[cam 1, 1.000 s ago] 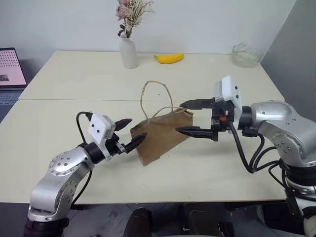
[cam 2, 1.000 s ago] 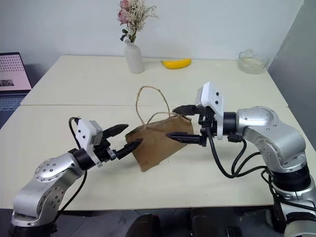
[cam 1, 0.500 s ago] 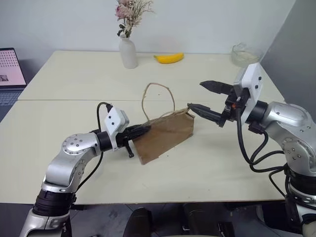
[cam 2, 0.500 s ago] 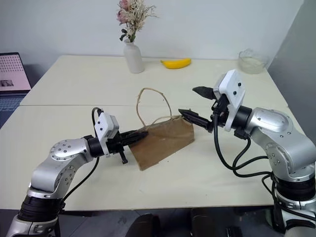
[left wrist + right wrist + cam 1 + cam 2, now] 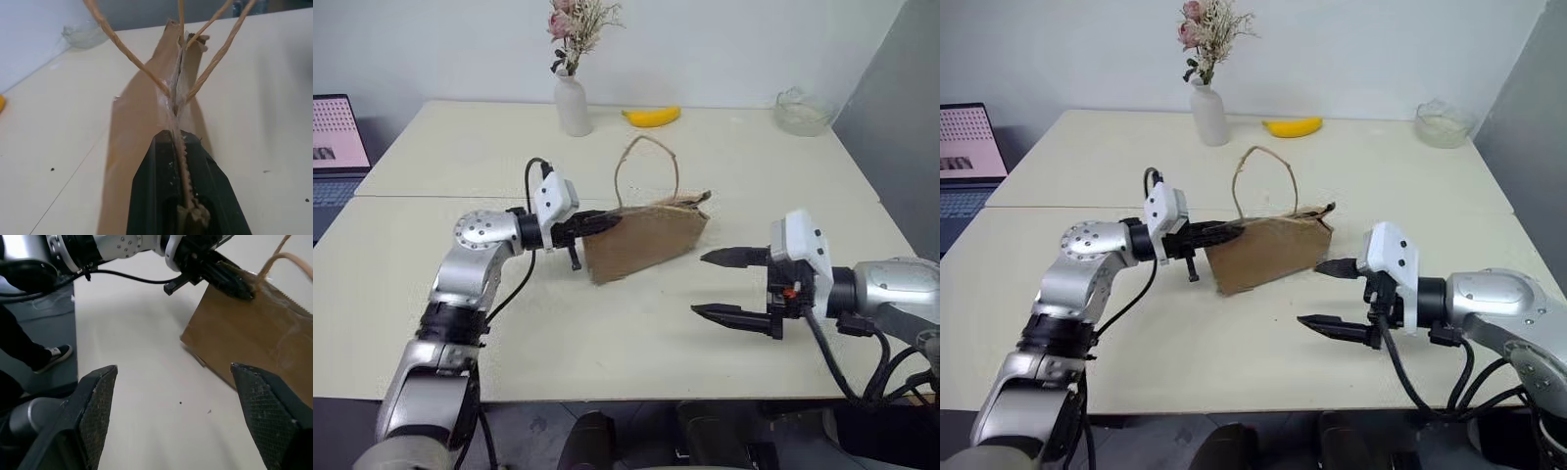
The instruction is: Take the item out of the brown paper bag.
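i've got the left gripper (image 5: 599, 222) clamped shut on the top edge of the brown paper bag (image 5: 646, 243), pinching the serrated rim at the bag's 9 o'clock end. the bag stands near the centre of the worktop (image 5: 460, 157), its cord handles (image 5: 646, 166) looping up from the rim. the paper looks light, thin and crumpled, so i judge it will fold and drag rather than hold shape; the rim seam is the stiffest place to hold it.

the item itself is hidden, presumably inside the bag, and i cannot tell where in it. going by the task, i expect something small and smooth that could slip, best taken across its middle once the mouth is spread.

the right gripper (image 5: 732, 287) hangs with its jaws spread wide and empty, apart from the bag at about its 5 o'clock, fingertips aimed back toward it. the bag mouth looks pressed flat, so it needs opening before those jaws can enter.
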`<control>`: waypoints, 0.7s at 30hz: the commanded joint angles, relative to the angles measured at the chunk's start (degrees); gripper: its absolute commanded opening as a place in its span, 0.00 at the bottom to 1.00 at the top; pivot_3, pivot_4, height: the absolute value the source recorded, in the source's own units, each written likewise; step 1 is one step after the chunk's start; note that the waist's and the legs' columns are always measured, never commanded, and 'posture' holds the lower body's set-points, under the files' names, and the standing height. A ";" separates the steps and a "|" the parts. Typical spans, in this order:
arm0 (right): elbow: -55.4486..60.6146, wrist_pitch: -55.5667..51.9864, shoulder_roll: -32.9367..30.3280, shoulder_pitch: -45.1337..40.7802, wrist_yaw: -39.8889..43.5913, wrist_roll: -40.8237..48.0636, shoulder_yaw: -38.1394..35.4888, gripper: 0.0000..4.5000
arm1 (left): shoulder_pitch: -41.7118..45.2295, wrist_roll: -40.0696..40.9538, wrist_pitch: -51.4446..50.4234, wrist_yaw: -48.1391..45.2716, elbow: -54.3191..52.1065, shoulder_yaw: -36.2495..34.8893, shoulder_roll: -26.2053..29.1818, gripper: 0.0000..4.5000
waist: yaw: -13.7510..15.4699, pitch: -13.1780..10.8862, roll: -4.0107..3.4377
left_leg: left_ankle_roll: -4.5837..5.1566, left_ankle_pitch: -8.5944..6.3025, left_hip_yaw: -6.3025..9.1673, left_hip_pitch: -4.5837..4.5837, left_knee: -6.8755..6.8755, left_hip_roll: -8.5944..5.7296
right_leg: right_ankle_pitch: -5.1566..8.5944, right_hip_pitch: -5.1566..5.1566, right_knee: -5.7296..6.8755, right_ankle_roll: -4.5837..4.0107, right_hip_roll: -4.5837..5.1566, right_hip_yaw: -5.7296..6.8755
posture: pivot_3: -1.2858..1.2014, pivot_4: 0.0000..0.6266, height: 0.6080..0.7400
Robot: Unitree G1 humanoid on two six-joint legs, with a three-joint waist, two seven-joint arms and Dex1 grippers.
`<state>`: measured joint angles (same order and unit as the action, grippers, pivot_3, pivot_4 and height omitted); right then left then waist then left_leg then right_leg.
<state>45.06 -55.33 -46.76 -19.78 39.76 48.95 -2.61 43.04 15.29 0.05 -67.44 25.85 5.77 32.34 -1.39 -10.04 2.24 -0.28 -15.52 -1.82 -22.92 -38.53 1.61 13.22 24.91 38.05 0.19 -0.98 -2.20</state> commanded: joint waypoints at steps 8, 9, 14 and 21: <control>1.26 2.77 2.36 0.66 -4.29 -4.20 3.51 0.86 | 13.60 -6.83 16.54 -3.41 26.38 -0.11 -3.99 0.01 | -0.08 0.00 0.00 | 0.04 -0.03 -0.04 -0.16 -0.20 -0.06 | -0.02 0.02 -0.05 0.06 0.00 -0.04 | 0.52 0.24 1.00; 1.25 2.79 2.47 0.69 -4.44 -4.26 3.52 0.86 | 13.97 -6.87 16.74 -3.54 27.32 -0.38 -4.00 0.01 | -0.09 0.00 0.00 | 0.05 -0.03 -0.04 -0.16 -0.20 -0.07 | -0.02 0.01 -0.04 0.06 0.00 -0.04 | 0.52 0.24 1.00; 0.35 3.22 3.29 0.92 -5.13 -5.27 3.40 0.86 | 12.90 -4.76 14.48 -5.58 25.01 -2.90 -1.51 0.29 | -0.14 0.00 0.01 | 0.04 -0.03 0.00 -0.15 -0.23 -0.02 | -0.03 0.02 0.03 0.07 0.02 -0.02 | 0.52 0.24 1.00; 0.50 3.80 2.91 2.40 -4.63 -5.00 2.82 0.86 | -1.24 5.33 -7.09 -3.97 -7.23 -10.47 7.12 0.58 | -0.61 0.00 0.00 | 0.04 -0.03 -0.04 -0.13 -0.21 0.10 | -0.02 0.06 0.04 0.06 0.04 -0.08 | 0.52 0.24 1.00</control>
<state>44.58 -52.75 -43.72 -17.51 34.90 43.91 1.36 43.73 16.39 -0.53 -73.20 28.62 -0.93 36.86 -2.01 -10.05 2.24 -0.24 -15.56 -1.87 -23.04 -38.74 1.73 13.20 24.98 38.10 0.25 -0.94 -2.31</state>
